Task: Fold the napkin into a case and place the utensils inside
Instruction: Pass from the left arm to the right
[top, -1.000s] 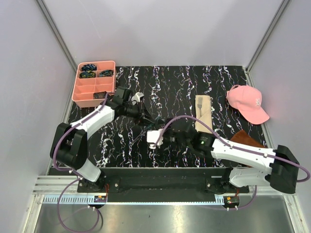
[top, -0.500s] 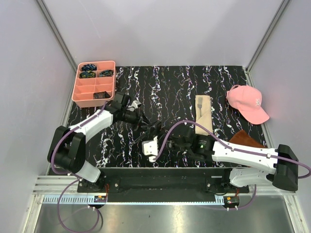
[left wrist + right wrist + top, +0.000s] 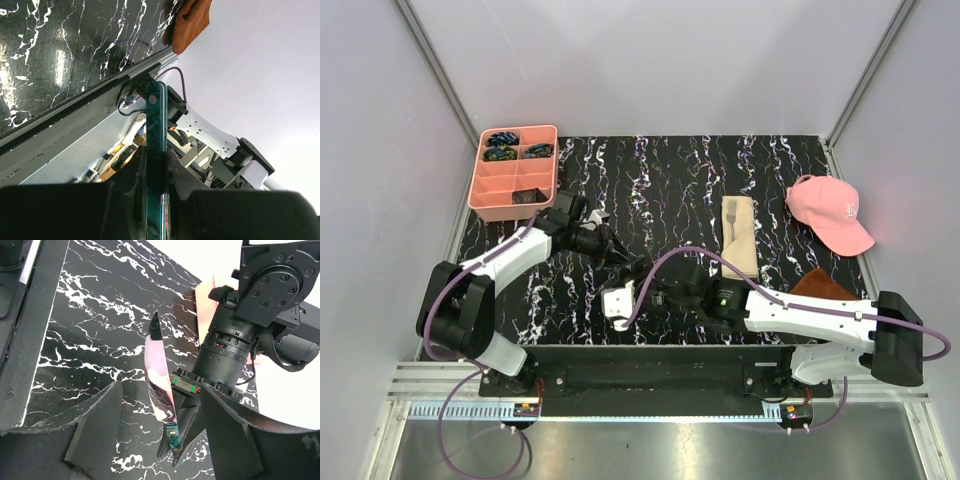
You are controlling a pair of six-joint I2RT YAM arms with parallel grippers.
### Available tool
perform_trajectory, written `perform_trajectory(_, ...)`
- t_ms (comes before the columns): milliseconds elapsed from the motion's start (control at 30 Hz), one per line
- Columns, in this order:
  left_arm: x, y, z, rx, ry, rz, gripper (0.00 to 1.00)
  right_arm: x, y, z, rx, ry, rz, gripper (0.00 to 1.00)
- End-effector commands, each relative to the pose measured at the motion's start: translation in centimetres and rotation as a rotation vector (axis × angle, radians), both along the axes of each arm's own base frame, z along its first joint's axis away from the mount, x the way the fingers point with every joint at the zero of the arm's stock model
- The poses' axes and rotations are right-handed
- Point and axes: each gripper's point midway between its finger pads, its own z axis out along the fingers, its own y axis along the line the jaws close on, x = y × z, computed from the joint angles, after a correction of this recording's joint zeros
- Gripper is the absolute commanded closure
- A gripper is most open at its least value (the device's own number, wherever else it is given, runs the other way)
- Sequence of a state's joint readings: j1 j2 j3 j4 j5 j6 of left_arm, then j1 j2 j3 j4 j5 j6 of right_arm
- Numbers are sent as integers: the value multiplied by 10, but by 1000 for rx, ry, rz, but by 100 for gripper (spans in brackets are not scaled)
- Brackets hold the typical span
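Napkin (image 3: 744, 240): lay folded to a narrow tan strip on the right of the desk (image 3: 680, 170), just left of the pink cap (image 3: 830, 212).
Fork (image 3: 731, 213): lay along the napkin, tines toward the far side; tucked in or only on top, could not tell.
Knife (image 3: 159, 371): was held off the desk, near and left of middle, teal handle gripped, mirror blade free.
Left claw (image 3: 156, 186): was clamped narrowly on the knife's handle.
Right claw (image 3: 161, 390): stood parted, one finger either side of the blade, touching neither face, holding nothing.
Step, as judged: passing the knife from left to right.
Doing it well: best closed squarely on the blade's flat faces, close to the handle; left grip best let go only once the right was firm, slick metal being likely to slip.
Counts: one napkin, one fork, one knife; one pink cap, one brown cloth (image 3: 825, 287), one pink tray (image 3: 488, 190) with about four small dark items (image 3: 501, 153).
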State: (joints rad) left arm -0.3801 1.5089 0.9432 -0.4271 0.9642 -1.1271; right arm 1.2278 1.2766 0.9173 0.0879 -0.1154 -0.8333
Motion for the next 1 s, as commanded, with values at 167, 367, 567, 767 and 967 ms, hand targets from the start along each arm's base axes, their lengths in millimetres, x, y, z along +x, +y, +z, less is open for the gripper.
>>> perform_trajectory(167,-5,2,15,-24,-10,-2,100,3,10,32,94,16,-31,47)
perform_trajectory(367,-4,1,19,-25,-12,-1,100,3,14,32,89,39,-30,50)
perform_trajectory(567,-4,2,20,-25,-13,-3,100,2,17,29,80,77,-38,82)
perform_trajectory(767,8,4,24,-16,-99,4,62,18,9,31,127,131,-174,100)
perform_trajectory(967,59,48,30,118,-344,215,24,75,-38,44,262,185,-547,100)
